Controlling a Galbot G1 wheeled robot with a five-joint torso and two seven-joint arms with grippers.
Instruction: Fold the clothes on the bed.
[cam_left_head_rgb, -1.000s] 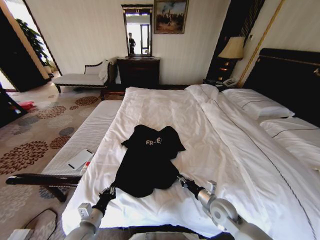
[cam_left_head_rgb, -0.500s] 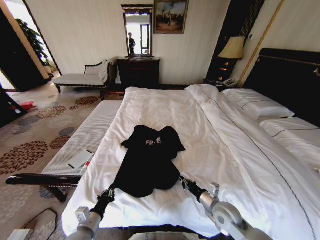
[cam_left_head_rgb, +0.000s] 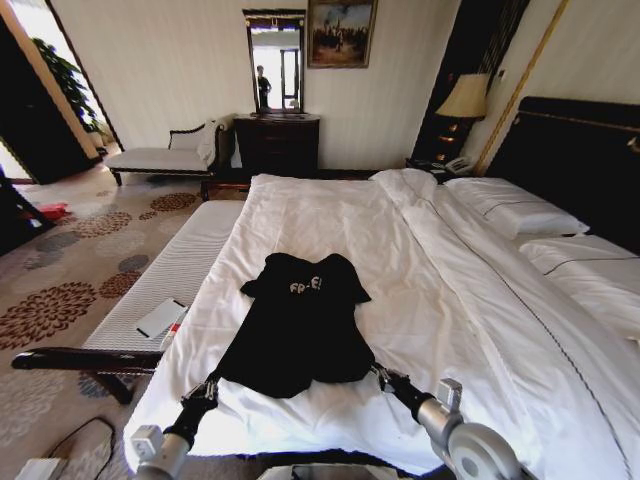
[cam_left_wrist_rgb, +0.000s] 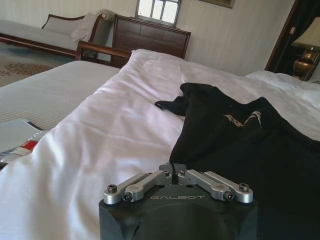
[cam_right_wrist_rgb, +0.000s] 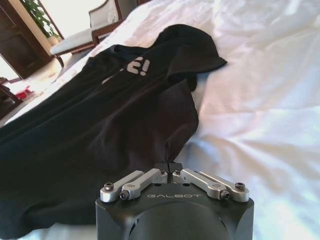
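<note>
The shirt (cam_left_head_rgb: 300, 330) lay unfolded on the bed (cam_left_head_rgb: 470, 330); the left pincer (cam_left_head_rgb: 203, 390) and right pincer (cam_left_head_rgb: 381, 376) each pinched a hem corner, so folding had barely begun.

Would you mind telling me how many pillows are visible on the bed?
2 clearly: one pillow by the dark headboard, a second pillow nearer the robot. The white bundle beyond them may hide another.
</note>
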